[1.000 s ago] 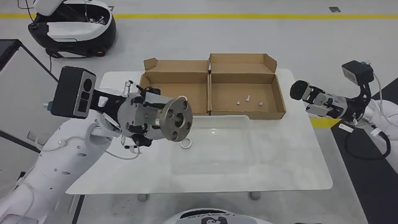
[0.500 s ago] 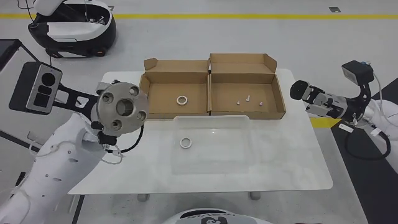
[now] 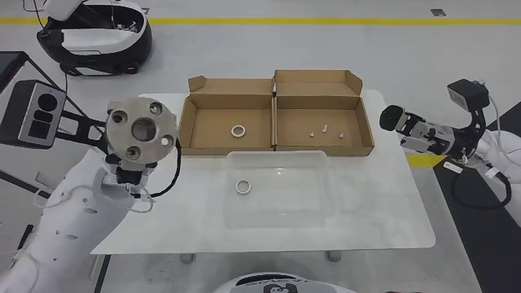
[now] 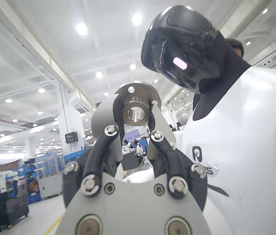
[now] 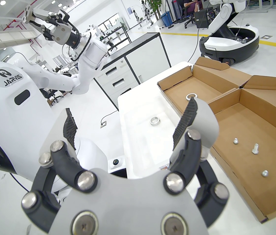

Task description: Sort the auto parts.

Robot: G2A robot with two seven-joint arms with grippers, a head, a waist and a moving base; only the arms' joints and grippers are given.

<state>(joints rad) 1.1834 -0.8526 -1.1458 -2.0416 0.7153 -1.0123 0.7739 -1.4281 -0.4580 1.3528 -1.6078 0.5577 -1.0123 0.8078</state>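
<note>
Flanged hub [image 3: 142, 130] clamped in left gripper [image 4: 134, 113], held high beside table [image 3: 366, 203].
Transport step; next move probably needs lowering it into a cardboard box [image 3: 213, 130]; right gripper [image 5: 130, 110] spread, empty.

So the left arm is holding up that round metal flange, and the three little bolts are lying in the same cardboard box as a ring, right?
Not quite. The left gripper does hold the metal flange, but the three bolts lie in their own cardboard box. The ring is in the neighbouring box, as the top view shows.
</note>
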